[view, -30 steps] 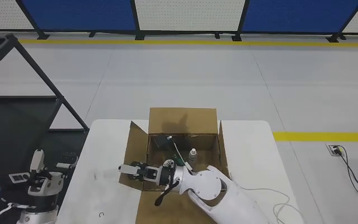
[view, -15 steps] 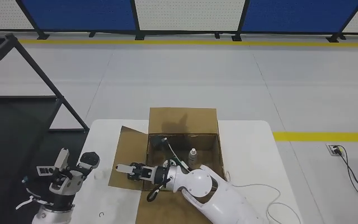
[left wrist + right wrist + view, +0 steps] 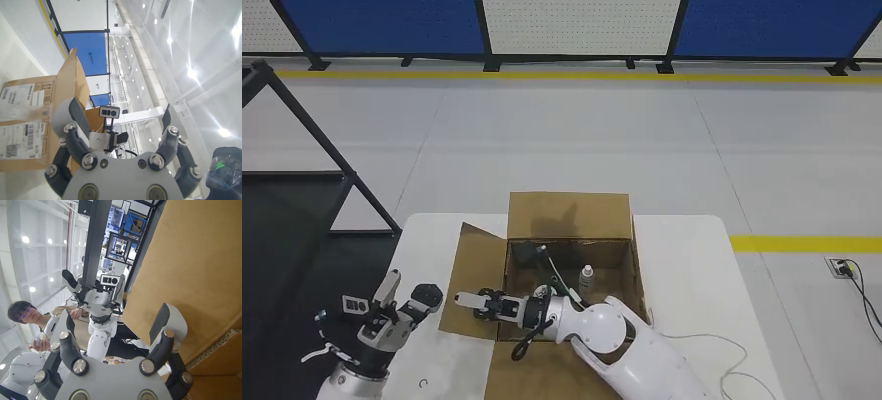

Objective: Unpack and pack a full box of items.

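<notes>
Leftmost, at the left edge of the table point(image 3: 692, 260): left gripper point(image 3: 407, 293), fingers spread wide, empty, facing the box point(image 3: 568, 212). Seen from its wrist: printed labels point(image 3: 35, 141) on the box's outer side wall, raised left flap point(image 3: 75, 81) above them. Next, right gripper point(image 3: 470, 300), likewise spread wide and empty, just beside that flap; contact impossible to tell. From above, inside the box: small bottle point(image 3: 586, 278) upright, dark item point(image 3: 534, 250) near it. Box at mid-table, top open.
</notes>
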`<state>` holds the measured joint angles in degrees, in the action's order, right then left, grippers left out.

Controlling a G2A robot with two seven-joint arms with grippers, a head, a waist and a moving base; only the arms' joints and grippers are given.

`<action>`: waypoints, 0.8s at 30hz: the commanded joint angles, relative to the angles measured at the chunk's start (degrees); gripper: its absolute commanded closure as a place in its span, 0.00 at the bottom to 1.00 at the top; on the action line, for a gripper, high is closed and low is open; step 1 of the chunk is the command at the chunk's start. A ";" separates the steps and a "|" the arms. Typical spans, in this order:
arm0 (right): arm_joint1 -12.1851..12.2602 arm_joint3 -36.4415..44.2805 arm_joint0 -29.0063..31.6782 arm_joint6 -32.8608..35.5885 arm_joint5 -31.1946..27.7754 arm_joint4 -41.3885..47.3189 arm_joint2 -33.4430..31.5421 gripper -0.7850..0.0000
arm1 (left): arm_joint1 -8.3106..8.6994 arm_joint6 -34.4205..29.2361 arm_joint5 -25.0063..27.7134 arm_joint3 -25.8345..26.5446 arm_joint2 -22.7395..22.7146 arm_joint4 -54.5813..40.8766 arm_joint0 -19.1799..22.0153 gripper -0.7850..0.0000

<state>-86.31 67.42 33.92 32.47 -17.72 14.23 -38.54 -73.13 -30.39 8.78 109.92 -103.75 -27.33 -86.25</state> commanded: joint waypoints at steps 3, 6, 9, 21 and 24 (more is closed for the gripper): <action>-0.02 0.71 0.69 1.51 0.81 -0.42 -0.51 0.00 | -0.05 0.88 1.54 0.19 0.70 -1.09 0.36 0.00; -0.30 0.33 0.73 2.23 1.41 -0.62 -0.47 0.00 | -0.18 4.05 3.05 0.77 0.50 -1.60 0.46 0.00; -0.68 -0.64 0.53 2.91 1.95 -0.36 -0.45 0.00 | -0.18 2.88 2.67 1.51 0.88 -4.29 0.12 0.00; -1.02 -3.50 1.19 6.67 0.78 0.96 -2.77 0.00 | 0.64 -2.65 -1.73 -1.66 0.93 -3.24 0.85 0.00; -1.08 -3.37 1.43 7.01 0.79 0.82 -3.23 0.00 | 0.79 -2.72 -2.34 -2.40 1.14 -2.22 1.09 0.00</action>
<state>-87.37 63.99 35.30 39.42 -16.92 15.14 -41.66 -72.38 -33.13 6.64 107.74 -102.67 -29.95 -85.22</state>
